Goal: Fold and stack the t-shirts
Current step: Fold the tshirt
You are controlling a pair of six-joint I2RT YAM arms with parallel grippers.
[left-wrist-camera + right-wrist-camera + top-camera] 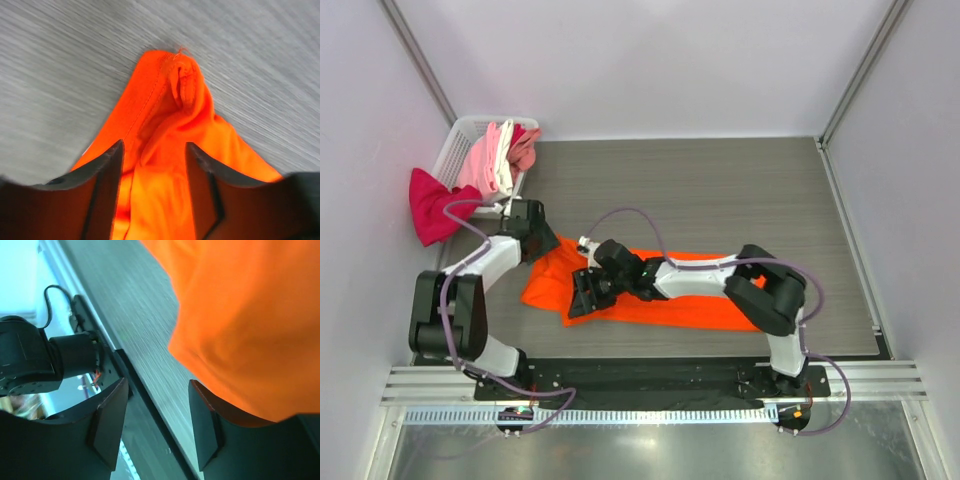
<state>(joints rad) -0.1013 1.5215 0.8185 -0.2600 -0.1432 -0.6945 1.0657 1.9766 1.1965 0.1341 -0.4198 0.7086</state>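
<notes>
From above, the orange t-shirt (660, 312) is seen spread on the table (720, 190) just beyond the arm bases, with the left gripper (544, 245) at its far left corner and the right gripper (582, 298) at its near left edge. In the left wrist view, the left gripper (154, 145) is held spread, and a bunched hem of the shirt (170, 100) is seen between the fingers and beyond their tips. In the right wrist view, the right gripper (157, 382) is likewise spread, the cloth (240, 315) lying beyond its right finger (205, 425) while bare table shows in the gap.
</notes>
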